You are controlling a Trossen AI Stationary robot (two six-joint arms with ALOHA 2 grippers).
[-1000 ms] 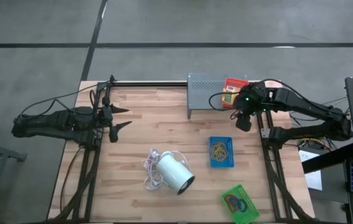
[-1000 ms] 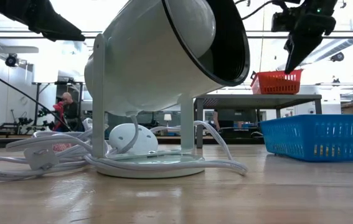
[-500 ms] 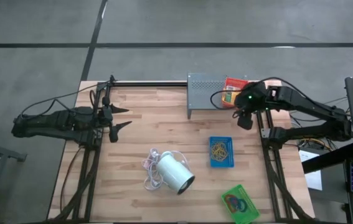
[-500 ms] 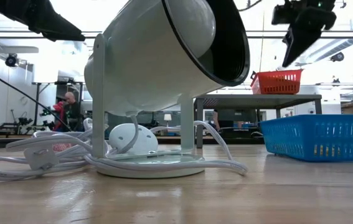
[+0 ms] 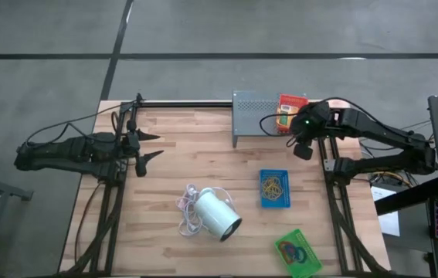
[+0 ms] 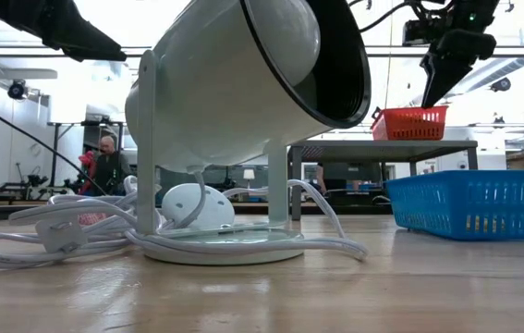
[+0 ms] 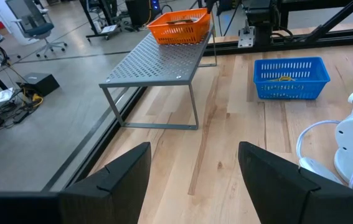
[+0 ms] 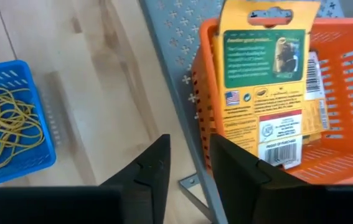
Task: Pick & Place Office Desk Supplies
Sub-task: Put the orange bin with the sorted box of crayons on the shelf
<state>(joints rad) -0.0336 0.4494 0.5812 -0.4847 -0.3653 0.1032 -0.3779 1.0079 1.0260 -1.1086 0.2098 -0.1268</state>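
My right gripper [image 5: 302, 149] [image 8: 188, 163] is closing and holds nothing. It hovers beside the near edge of the orange-red tray [image 8: 350, 93] [image 5: 293, 103] and shows above it in the low view [image 6: 411, 122]. That tray stands on the grey perforated stand [image 5: 253, 116]. A yellow-orange printed box [image 8: 268, 74] lies inside it. The blue tray [image 5: 274, 189] [image 8: 48, 124] on the table holds tan rubber bands [image 8: 8, 121]. Near the front edge, a green tray [image 5: 298, 252] holds red and blue loops. My left gripper [image 5: 149, 147] [image 7: 195, 162] waits open at the table's left.
A big white cylinder on a stand [image 5: 217, 215] [image 6: 243, 83], with white cord [image 5: 188, 212], lies mid-table near the front, left of the blue tray. Bare wood lies between my left gripper and the grey stand [image 7: 157, 65]. A person shows far off in the room [image 6: 106, 162].
My right gripper has rocked slightly above the orange-red tray, tipping and coming back to about where it was. Its fingers are closing.
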